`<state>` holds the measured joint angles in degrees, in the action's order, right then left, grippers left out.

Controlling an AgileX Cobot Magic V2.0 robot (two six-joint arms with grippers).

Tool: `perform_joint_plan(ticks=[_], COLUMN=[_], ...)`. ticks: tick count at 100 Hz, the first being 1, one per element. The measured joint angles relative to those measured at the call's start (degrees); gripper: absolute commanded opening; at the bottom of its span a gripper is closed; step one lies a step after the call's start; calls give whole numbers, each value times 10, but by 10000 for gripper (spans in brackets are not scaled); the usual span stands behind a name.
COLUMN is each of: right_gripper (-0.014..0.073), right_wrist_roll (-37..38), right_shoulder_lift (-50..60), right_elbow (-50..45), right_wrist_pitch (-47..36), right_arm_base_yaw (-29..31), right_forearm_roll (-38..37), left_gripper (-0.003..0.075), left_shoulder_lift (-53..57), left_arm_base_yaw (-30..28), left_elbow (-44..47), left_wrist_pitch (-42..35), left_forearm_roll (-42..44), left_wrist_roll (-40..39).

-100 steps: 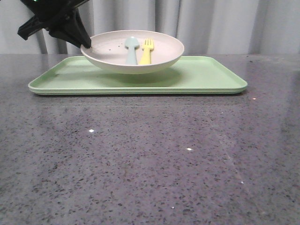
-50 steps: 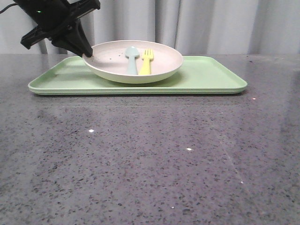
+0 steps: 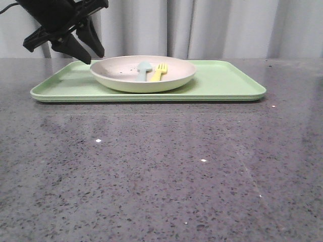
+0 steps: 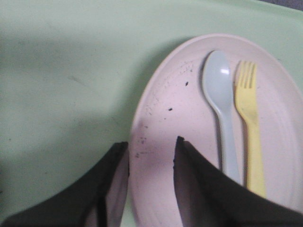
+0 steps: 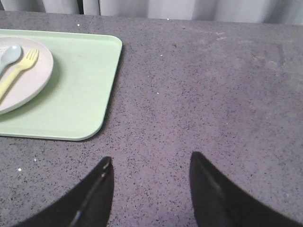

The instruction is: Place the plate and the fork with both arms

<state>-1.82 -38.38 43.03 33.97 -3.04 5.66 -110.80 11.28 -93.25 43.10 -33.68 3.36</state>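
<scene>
Plate (image 3: 143, 73) sits flat on the green tray (image 3: 227, 83), toward the tray's left half. Fork (image 3: 159, 71) lies inside the plate, beside a pale blue-grey spoon (image 3: 143, 70), the two side by side and parallel. Left gripper (image 3: 85, 46) above the plate's left rim, jaws apart, holding nothing. Right gripper (image 5: 151, 189) over the bare grey table (image 3: 161, 166), off the tray's right edge, jaws spread, empty.

A staged test bench is suggested rather than a lived-in kitchen; a speckled grey stone-look tabletop (image 3: 161, 166) is seen; pale pleated curtains (image 3: 227, 27) are hung behind the tabletop; toy-like tableware is set on a light green tray (image 3: 227, 83) upon it.
</scene>
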Motion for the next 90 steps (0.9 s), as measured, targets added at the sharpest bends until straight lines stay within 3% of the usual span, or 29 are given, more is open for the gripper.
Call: perform_joint_plan(ticks=[65,90], right_gripper=[384,384], right_wrist_roll=[0,0], right_shoulder_lift=[0,0], right_elbow=[0,0], right_wrist_pitch=[0,0], right_arm_base_yaw=[0,0], right_forearm_roll=[0,0], left_gripper=[260,260], left_shoulder_lift=[32,98], left_arm_base_yaw=[0,-6], left_elbow=[-1,7], left_wrist_pitch=[-2,7], left_forearm_roll=[14,87], left_wrist_roll=[0,-1])
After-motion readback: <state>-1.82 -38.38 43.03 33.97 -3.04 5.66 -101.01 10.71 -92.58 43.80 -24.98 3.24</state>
